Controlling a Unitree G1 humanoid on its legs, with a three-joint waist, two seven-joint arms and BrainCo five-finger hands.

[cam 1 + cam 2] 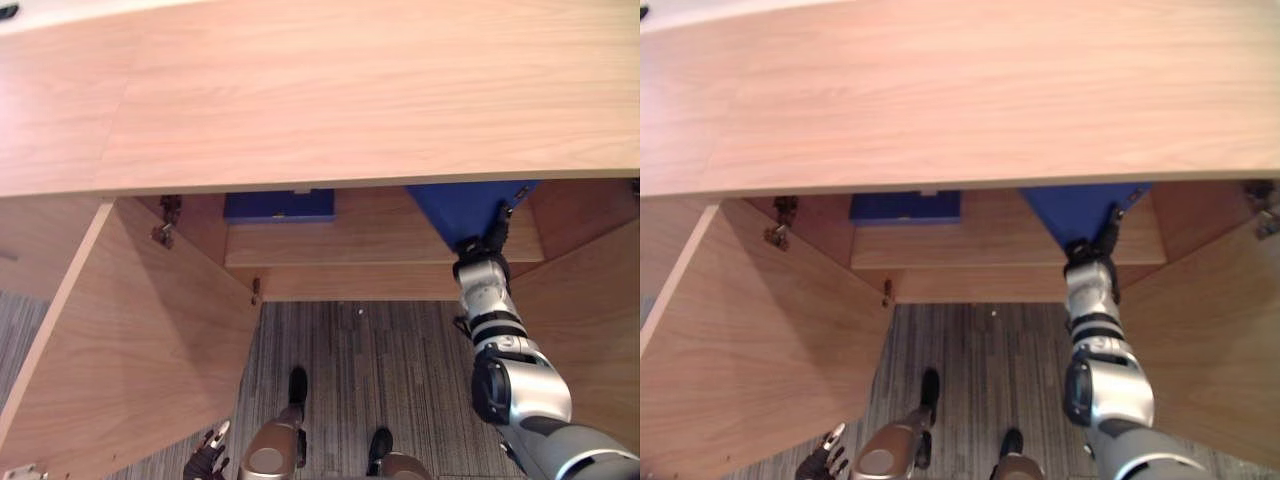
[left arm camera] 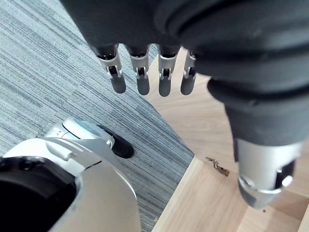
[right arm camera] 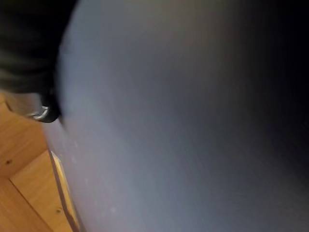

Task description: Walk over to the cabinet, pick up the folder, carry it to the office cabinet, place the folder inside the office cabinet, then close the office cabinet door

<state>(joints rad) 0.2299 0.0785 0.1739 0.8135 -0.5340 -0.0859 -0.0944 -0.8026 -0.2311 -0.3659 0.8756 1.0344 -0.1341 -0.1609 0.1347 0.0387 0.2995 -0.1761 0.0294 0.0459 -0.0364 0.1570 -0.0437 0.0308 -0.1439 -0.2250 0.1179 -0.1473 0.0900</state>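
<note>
R hand [image 1: 484, 243] pinches the flat, smooth blue folder [image 1: 455, 208] by its corner, inside the wood-grain cabinet [image 1: 350, 90] over the shelf [image 1: 380, 240]. 2nd folder [image 1: 279, 205] lies further left. L hand [image 2: 140, 72] hangs, fingers straight, above striped grey carpet [image 1: 380, 350].

Blue folder [image 1: 455, 212] tilts corner-down over the wooden shelf [image 1: 370, 235] inside the office cabinet [image 1: 350, 100], its left door [image 1: 140, 340] swung wide open.

Blue folder [image 1: 450, 210], light wood-grain cabinet [image 1: 350, 90], grey striped carpet [image 1: 380, 350]
</note>
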